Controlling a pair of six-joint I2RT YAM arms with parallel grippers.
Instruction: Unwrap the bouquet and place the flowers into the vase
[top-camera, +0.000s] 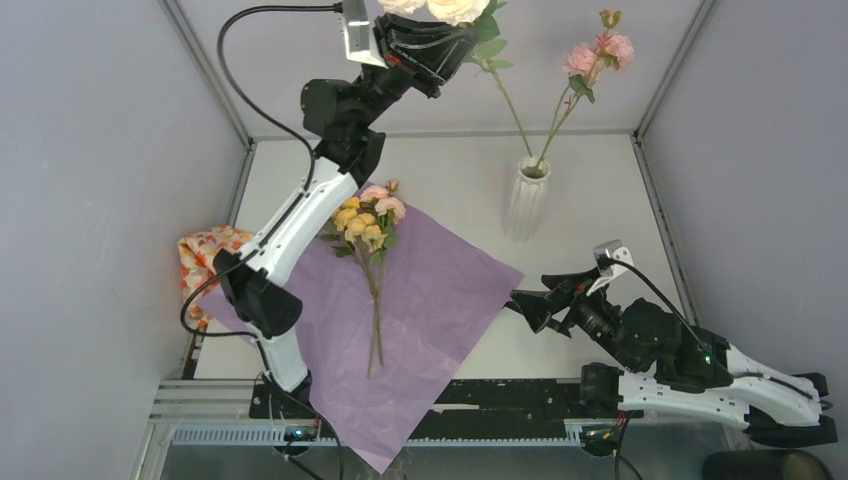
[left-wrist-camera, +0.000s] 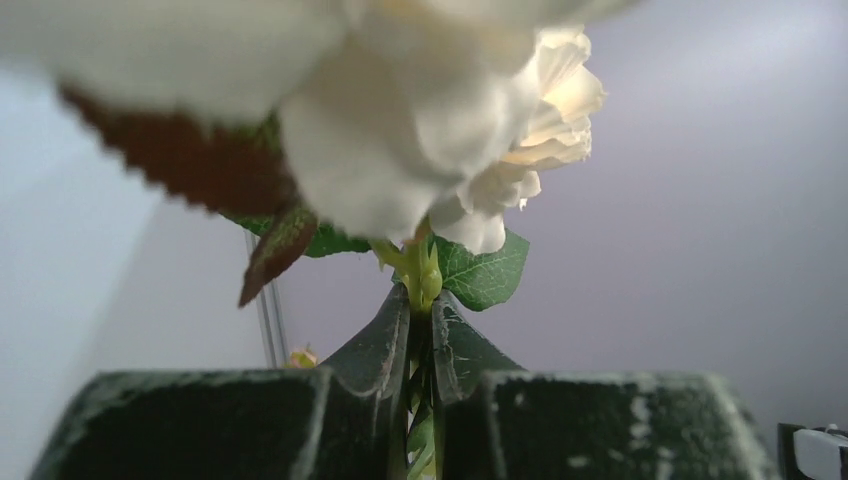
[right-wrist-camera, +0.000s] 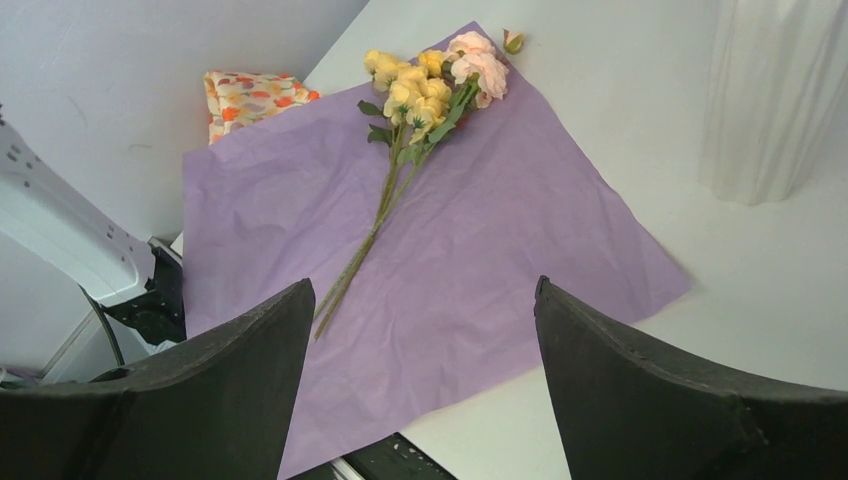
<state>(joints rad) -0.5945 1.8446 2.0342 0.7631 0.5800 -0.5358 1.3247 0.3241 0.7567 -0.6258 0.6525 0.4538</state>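
Top external view showed the left pincer (top-camera: 462, 45) raised high above the far edge of the table (top-camera: 600, 200), clamped on the green stem just under a cream rose (top-camera: 445, 8). From there the stem slanted down to the mouth of the vase (top-camera: 526, 200), which stood upright toward the far edge, right of the middle. A pink rose (top-camera: 600, 52) already stood in it, leaning right. Left wrist view gave what the overhead one could not: the left pincer (left-wrist-camera: 420, 330) with its two dark fingers pressed close on the thin stem, the cream rose (left-wrist-camera: 470, 130) filling the frame above them, blurred, with a green leaf beside it. The vase did not show there. Right wrist view showed the right pincer (right-wrist-camera: 422, 290) with its fingers spread wide apart and nothing between them, well above the table, right of the lilac paper (right-wrist-camera: 450, 250). That sheet lay flat and unwrapped over the table's left half, and overhead one corner hung past the near edge. On it lay the loose flowers (right-wrist-camera: 430, 90), yellow and pink, heads toward the far edge. An orange floral cloth (right-wrist-camera: 250, 95) sat bunched at the left edge, and only the ribbed side of the vase (right-wrist-camera: 775, 100) showed at this view's right.
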